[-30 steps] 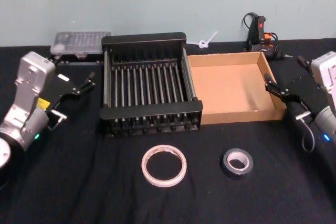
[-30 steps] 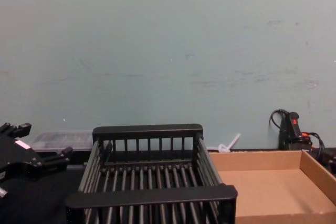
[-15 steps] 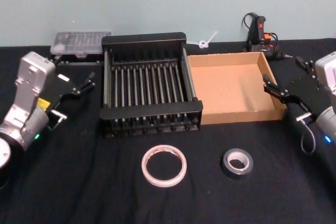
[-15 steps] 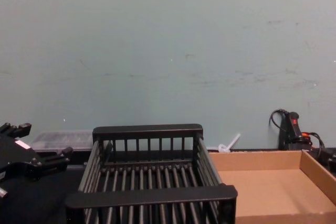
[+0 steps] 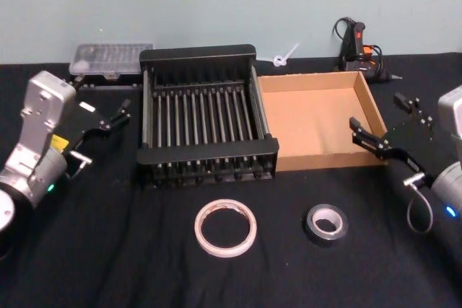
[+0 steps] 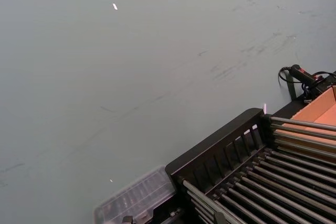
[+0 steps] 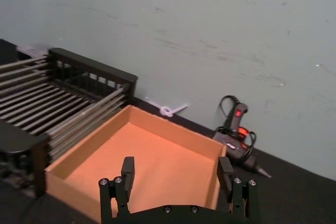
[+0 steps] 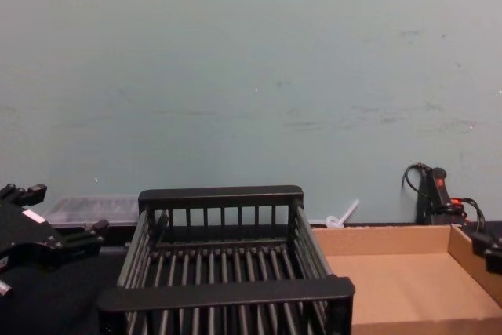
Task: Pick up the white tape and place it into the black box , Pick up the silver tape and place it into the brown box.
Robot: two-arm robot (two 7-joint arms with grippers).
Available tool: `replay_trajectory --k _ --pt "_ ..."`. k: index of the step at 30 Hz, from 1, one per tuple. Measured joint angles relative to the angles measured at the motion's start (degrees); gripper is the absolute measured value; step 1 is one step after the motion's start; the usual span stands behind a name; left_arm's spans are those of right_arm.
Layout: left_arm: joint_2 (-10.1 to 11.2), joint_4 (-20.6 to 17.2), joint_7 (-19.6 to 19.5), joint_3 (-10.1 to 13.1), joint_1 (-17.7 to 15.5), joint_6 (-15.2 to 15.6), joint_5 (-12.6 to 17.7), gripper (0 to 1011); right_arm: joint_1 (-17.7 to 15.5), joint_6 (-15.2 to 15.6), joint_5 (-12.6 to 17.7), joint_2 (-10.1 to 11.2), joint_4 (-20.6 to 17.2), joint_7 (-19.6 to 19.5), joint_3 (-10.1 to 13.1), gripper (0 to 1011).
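Black cloth covers the desk [image 5: 108, 250], and nearest the robot two rolls lie flat on it, well apart from each other. On the left is the white tape [image 5: 225, 228], a wide thin ring, sitting just in front of the black box's front rim. To its right rests the silver tape [image 5: 325, 223], smaller and thicker, in front of the brown box.

Out at the left edge, the left gripper [image 5: 108, 115] hangs beside the black box [image 5: 208, 151], jaws released and grasping nothing. Over on the right, the right gripper [image 5: 384, 123] hovers at the brown box's right front corner, jaws spread wide and bare; its wrist camera looks between the two fingers [image 7: 127, 171] straight into the cardboard tray.

Further back, the black box and the brown box [image 5: 317, 161] stand side by side, touching. Behind them, by the pale green wall, sit a clear plastic case [image 5: 110, 58], a white zip tie [image 5: 284, 55] and a black glue gun [image 5: 357, 45].
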Motion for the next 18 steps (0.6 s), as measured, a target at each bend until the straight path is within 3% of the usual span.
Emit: replay_trajectory --k 18 --pt "0.0 0.0 0.0 0.0 0.0 0.0 0.0 1001 -7.6 5.96 2.6 1.06 -7.16 3.76 1.52 1002"
